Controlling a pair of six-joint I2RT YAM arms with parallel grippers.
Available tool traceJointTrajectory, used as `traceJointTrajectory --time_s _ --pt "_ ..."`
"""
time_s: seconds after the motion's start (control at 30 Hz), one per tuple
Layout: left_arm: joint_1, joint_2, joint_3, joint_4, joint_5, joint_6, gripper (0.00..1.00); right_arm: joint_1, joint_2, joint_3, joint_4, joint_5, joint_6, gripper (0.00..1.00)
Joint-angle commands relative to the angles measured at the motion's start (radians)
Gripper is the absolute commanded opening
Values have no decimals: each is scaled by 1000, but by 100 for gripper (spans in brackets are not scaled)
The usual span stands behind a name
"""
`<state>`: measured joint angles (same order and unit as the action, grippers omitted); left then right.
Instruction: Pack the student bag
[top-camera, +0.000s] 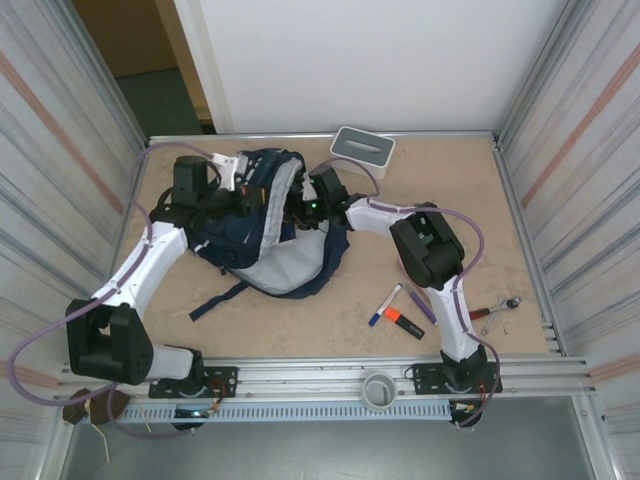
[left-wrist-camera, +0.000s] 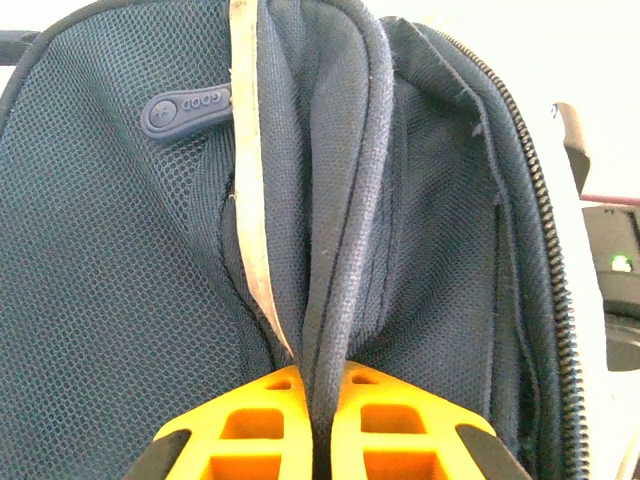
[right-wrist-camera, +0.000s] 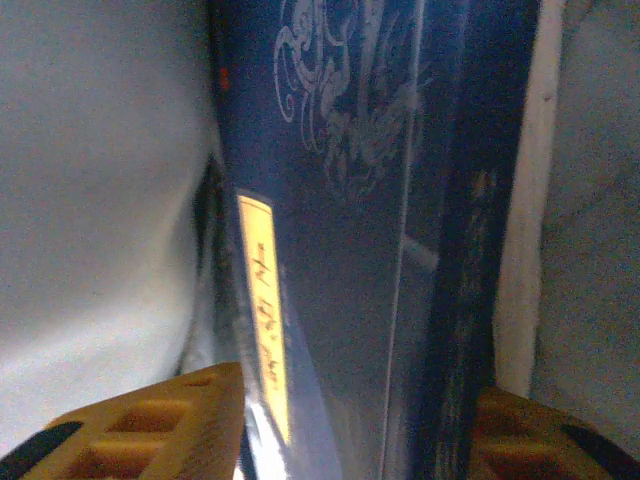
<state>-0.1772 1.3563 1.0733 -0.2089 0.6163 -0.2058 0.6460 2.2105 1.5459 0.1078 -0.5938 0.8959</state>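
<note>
The student bag (top-camera: 268, 245), navy with light grey lining, lies open in the middle of the table. My left gripper (top-camera: 248, 196) is at its upper left rim. In the left wrist view the left gripper (left-wrist-camera: 322, 388) is shut on a fold of the bag's navy rim fabric (left-wrist-camera: 335, 250). My right gripper (top-camera: 300, 212) reaches into the bag's mouth from the right. In the right wrist view the right gripper (right-wrist-camera: 360, 425) stands open inside the bag, with a flat navy notebook (right-wrist-camera: 340, 240) bearing a yellow label between its fingers. Grey lining (right-wrist-camera: 90, 200) shows beside it.
A white-grey box (top-camera: 363, 147) stands at the back, behind the bag. A blue-tipped pen (top-camera: 384, 305), an orange highlighter (top-camera: 404, 322) and a dark pen (top-camera: 421, 308) lie near the right arm. A small metal tool (top-camera: 495, 311) rests by the right edge.
</note>
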Motion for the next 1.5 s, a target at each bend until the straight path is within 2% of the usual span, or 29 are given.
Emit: traceJointTrajectory --time_s 0.0,0.07,0.2,0.33,0.43,0.53,0.63,0.77,0.83,0.9,1.0,1.07,1.17,1.27,1.47 --pt "12 -16 50 138 69 -41 0 1 -55 -33 0 89 -48 48" --pt "12 -16 39 152 67 -47 0 3 -66 -56 -5 110 -64 45" --pt "12 0 30 160 80 -60 0 13 6 24 2 119 -45 28" --pt "12 11 14 181 60 -109 0 17 80 157 -45 107 -46 24" --pt "12 18 1 182 16 -151 0 6 23 119 -49 101 -81 31" --pt "12 18 -19 176 -62 -191 0 -11 -93 8 -37 88 -106 39" --pt "12 20 -32 178 -125 -231 0 -22 -235 -121 -39 71 -142 42" --pt "5 30 -42 192 -149 -256 0 -25 -447 -298 -119 67 -233 47" --pt "-7 34 -43 192 -156 -253 0 -29 -537 -392 -173 112 -273 49" --pt "-19 35 -45 191 -162 -252 0 -31 -605 -483 -206 223 -298 53" --pt "-49 37 -49 188 -179 -251 0 -32 -612 -540 -232 371 -308 59" --pt "-71 42 -49 186 -190 -254 0 -19 -561 -531 -225 426 -306 65" --pt "-101 46 -54 183 -216 -267 0 -11 -476 -505 -180 465 -289 65" --pt "-136 44 -72 195 -245 -294 0 -14 -412 -469 -175 489 -303 57" --pt "-235 81 -80 210 -294 -326 2 -97 -365 -424 -228 494 -377 22"
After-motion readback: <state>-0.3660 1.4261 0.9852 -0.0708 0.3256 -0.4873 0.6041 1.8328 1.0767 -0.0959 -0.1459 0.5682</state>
